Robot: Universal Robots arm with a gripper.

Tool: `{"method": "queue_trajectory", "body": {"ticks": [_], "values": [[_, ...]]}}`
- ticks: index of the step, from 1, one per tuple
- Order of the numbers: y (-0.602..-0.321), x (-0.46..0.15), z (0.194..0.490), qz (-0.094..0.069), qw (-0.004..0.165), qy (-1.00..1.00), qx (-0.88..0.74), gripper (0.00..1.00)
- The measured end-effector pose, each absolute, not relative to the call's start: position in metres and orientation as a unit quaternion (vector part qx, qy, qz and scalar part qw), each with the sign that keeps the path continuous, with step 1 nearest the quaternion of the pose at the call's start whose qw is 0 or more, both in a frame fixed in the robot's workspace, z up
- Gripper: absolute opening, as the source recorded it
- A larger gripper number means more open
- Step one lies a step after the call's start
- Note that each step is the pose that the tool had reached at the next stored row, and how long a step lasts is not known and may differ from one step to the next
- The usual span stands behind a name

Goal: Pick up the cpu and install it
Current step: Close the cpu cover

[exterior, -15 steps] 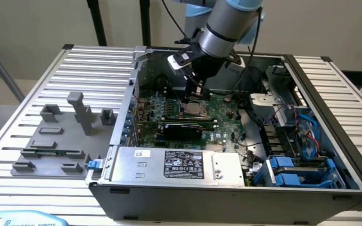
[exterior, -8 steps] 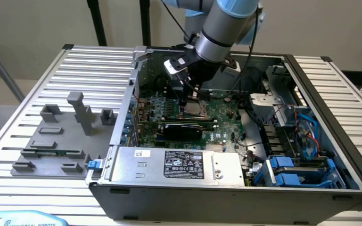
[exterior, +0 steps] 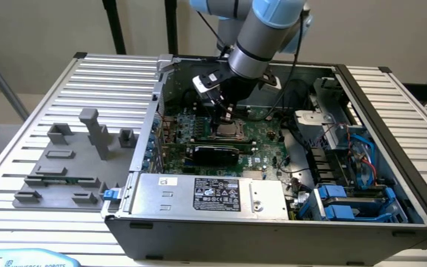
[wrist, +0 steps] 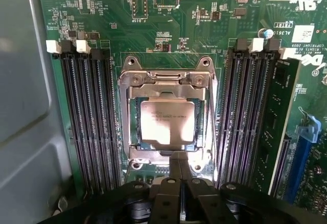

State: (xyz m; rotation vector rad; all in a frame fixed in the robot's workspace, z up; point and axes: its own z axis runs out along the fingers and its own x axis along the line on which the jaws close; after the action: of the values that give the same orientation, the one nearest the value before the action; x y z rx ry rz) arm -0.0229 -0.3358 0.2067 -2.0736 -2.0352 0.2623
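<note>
Fingers (wrist: 175, 170) are pressed together with no gap between them and nothing caught in them. They point down at the green motherboard (wrist: 204, 30) inside the open computer case (exterior: 273, 236). Just beyond their tips lies the cpu (wrist: 167, 122), silvery top up, flat within the metal socket frame (wrist: 124, 106). The tips overlap the nearest edge of that frame, but I cannot tell whether they touch the frame or the chip.

Banks of black memory slots (wrist: 87, 122) run on both sides of the fingers and flank the socket. Past one bank, farther out from the fingers, a green memory module (wrist: 283, 117) stands in its slot, and a blue connector (wrist: 306, 132) sits beyond that.

In the exterior view the robot arm (exterior: 262, 33) reaches down into the case from above, bringing the fingers directly over the socket. The power supply (exterior: 206, 194) lies in the case near the fingers, on the side toward the camera. Well apart from the fingers, toward the exterior view's left and outside the case, a grey tray (exterior: 31, 186) with raised blocks rests on the slatted tabletop (exterior: 109, 72).
</note>
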Motion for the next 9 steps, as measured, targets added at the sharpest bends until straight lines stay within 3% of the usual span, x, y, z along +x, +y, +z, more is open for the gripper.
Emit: {"method": "queue_trajectory", "body": {"ticks": [9], "values": [[-0.3353, -0.026, 0.1999, 0.089, 0.112, -0.693, -0.706, 0.11]]}}
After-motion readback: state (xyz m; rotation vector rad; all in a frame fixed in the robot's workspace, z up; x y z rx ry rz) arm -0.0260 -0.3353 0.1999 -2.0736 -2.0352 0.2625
